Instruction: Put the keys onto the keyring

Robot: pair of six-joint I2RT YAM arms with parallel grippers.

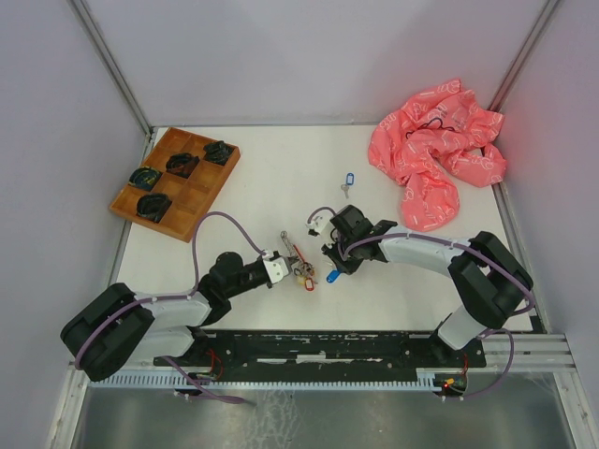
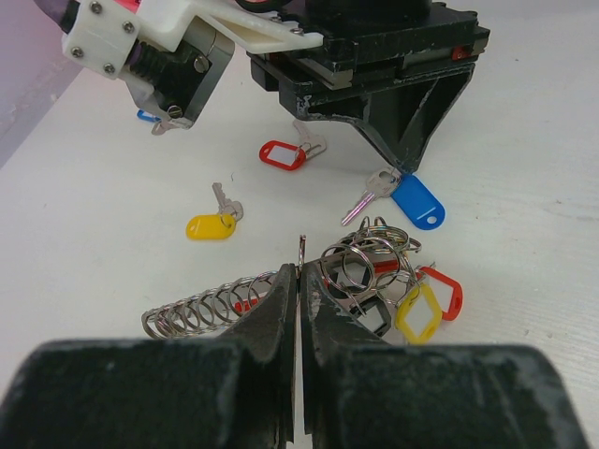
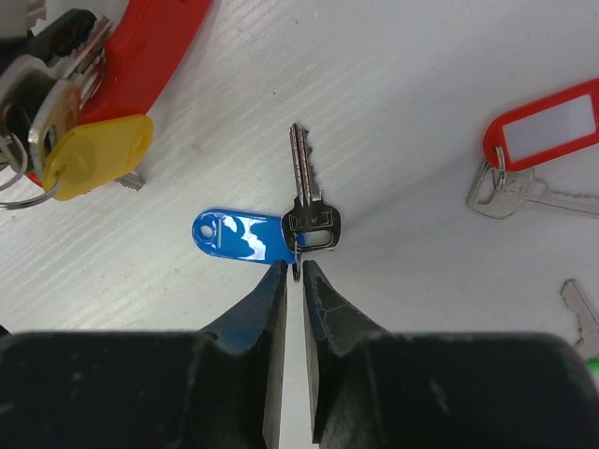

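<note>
The keyring (image 2: 374, 271) is a cluster of silver rings with red and yellow tags and a chain of rings (image 2: 201, 309); it lies mid-table (image 1: 302, 274). My left gripper (image 2: 300, 281) is shut on one thin upright ring of it (image 1: 290, 266). My right gripper (image 3: 294, 273) is closing on the small split ring of a blue-tagged key (image 3: 304, 201), its tag (image 3: 234, 234) to the left, just right of the keyring (image 1: 331, 275). Loose keys lie around: a yellow-tagged key (image 2: 211, 225), a red-tagged key (image 2: 284, 154) and a second blue-tagged key (image 1: 348, 178) farther back.
A wooden tray (image 1: 194, 192) with dark coiled items stands at the back left. A crumpled pink bag (image 1: 435, 154) lies at the back right. The two grippers are close together, tips nearly facing. White walls close in the table's sides.
</note>
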